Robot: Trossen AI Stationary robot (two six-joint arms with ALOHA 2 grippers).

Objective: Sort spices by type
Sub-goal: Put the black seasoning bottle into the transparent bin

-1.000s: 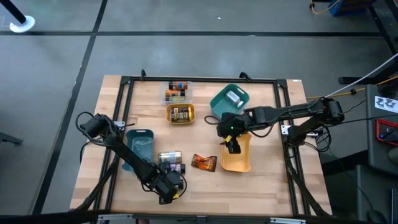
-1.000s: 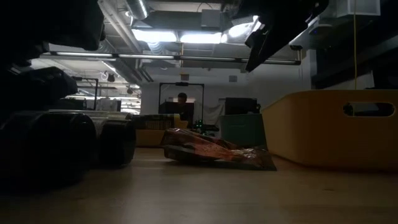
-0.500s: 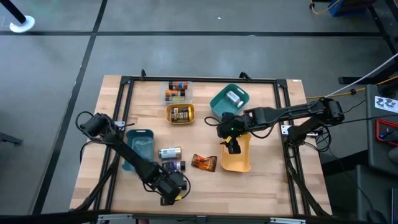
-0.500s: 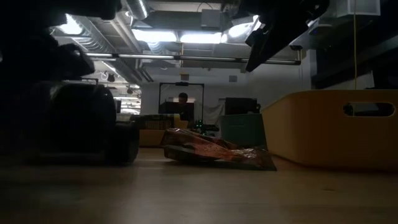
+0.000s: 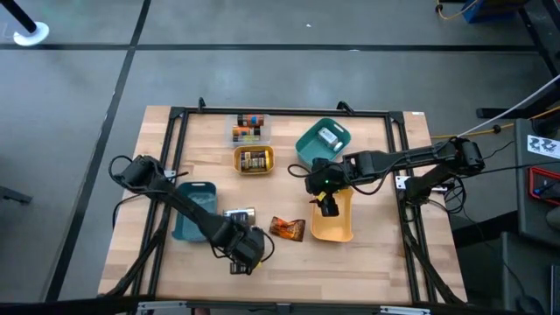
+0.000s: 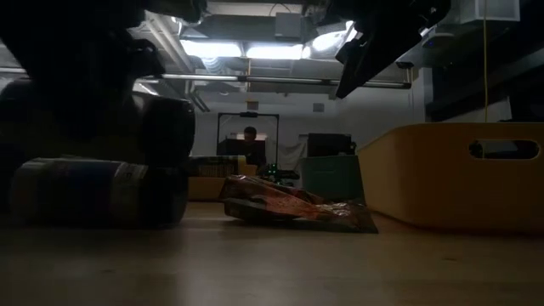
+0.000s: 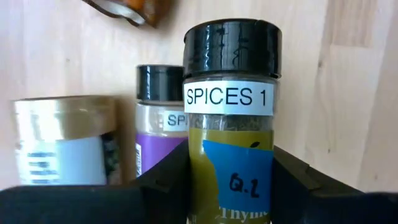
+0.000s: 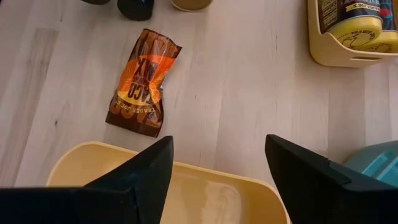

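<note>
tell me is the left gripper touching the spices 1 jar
Touching. The left wrist view shows the left gripper with a finger pressed against each side of the SPICES 1 jar, with no gap either side.

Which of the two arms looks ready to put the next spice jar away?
The left. Its hand already grips the jar labelled SPICES 1. The right hand hangs open and empty over the yellow tray.

Bare table (image 5: 376, 262) beside packet (image 5: 287, 228)

Jar (image 7: 230, 124) white label: "SPICES 1"; blue patch: "Q.2". Packet (image 8: 142, 82): "TRADER JOE'S".
</note>
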